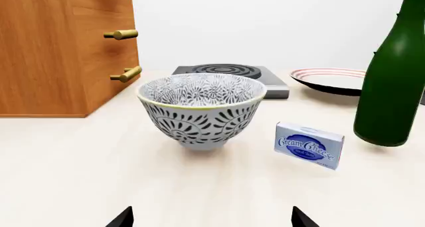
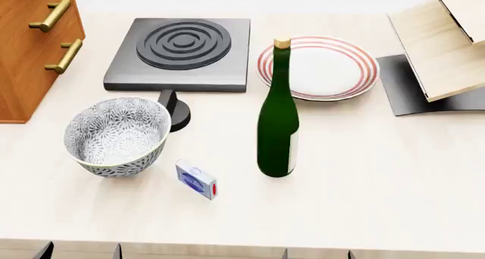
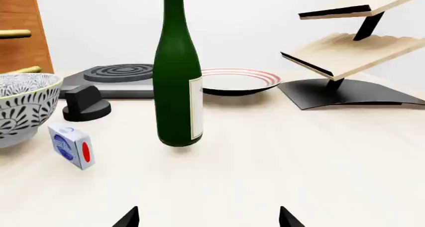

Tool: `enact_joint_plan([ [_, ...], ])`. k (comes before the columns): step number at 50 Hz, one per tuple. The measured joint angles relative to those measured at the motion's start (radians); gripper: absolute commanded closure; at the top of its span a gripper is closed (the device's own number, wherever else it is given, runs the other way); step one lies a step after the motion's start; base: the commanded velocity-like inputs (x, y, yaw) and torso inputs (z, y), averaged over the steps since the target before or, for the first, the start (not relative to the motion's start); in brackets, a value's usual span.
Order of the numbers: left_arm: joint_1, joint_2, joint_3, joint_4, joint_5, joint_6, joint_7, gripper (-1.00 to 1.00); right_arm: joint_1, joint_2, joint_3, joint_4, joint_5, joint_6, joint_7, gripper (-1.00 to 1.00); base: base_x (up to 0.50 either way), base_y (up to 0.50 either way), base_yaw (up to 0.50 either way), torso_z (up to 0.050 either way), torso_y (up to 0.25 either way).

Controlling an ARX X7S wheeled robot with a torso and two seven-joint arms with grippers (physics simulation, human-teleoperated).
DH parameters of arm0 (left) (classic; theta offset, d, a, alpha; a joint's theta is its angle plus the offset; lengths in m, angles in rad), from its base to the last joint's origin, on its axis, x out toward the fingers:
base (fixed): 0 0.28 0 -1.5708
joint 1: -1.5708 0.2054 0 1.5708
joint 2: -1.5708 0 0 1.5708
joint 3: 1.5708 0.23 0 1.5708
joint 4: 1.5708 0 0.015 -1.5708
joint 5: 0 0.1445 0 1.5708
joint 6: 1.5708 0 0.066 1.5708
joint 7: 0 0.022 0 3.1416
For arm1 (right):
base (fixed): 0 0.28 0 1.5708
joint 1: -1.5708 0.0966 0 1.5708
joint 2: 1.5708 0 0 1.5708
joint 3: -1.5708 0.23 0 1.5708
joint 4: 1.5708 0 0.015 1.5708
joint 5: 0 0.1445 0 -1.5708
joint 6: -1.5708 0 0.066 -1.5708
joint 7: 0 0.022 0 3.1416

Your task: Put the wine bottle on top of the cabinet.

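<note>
The wine bottle (image 2: pixel 277 128), dark green with a tan cork and a pale label, stands upright on the pale tabletop near the middle. The reddish-brown cabinet (image 2: pixel 30 43) with brass bar handles stands at the far left. Both grippers sit low at the table's near edge, apart from the bottle. My left gripper (image 1: pixel 212 219) is open, facing the patterned bowl (image 1: pixel 201 110), with the wine bottle (image 1: pixel 391 87) off to one side and the cabinet (image 1: pixel 59 53) to the other. My right gripper (image 3: pixel 208 218) is open and faces the wine bottle (image 3: pixel 177 87) straight ahead, nothing between its fingers.
A patterned bowl (image 2: pixel 117 135) and a cream cheese box (image 2: pixel 197 179) lie left of the bottle. Behind them are a black hot plate (image 2: pixel 182 51) with its knob (image 2: pixel 176 108) and a red-rimmed plate (image 2: pixel 318 66). A pale wooden rack (image 2: pixel 447 43) on a dark base stands far right.
</note>
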Motion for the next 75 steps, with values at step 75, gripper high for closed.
enact_joint_plan([
  [75,-0.024,-0.104,0.137,-0.017,-0.009,-0.025,-0.178,-1.0,-0.022,0.109,-0.113,-0.064,0.115,0.019,0.088,-1.0,0.0,0.0,0.0,0.0,0.0],
])
